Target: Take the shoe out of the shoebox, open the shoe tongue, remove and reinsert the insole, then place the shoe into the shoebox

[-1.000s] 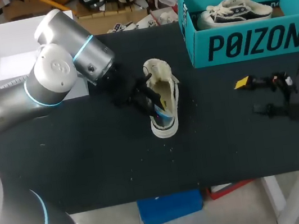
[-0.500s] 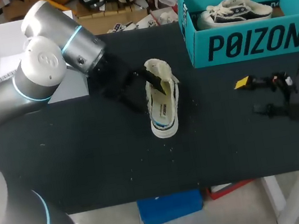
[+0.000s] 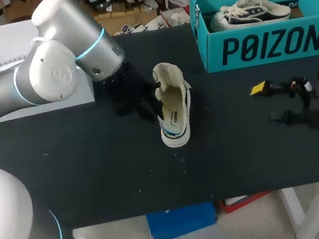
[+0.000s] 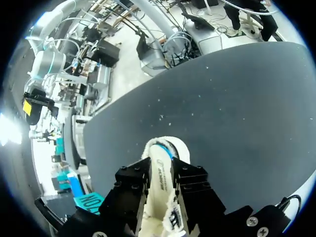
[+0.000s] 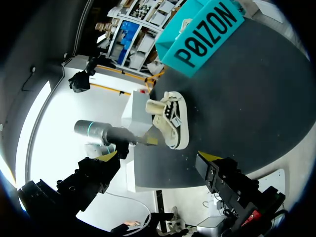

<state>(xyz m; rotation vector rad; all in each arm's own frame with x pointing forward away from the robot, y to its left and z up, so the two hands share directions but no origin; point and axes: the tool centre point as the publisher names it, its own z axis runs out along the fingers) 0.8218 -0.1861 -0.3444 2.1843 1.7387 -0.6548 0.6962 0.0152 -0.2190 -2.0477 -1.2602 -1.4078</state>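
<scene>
Black table point(image 4: 237, 108), shoe point(image 4: 160, 165) between left jaws.

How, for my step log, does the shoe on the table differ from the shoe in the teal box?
The table shoe sits on the table, opening upward; the boxed shoe lies in the teal box. The table shoe looks cream; the boxed shoe has dark trim along its side. Both are pale sneakers.

Silver-grey arms point(image 3: 49, 76) with blue joint rings, black fingers point(image 4: 129, 191).
</scene>
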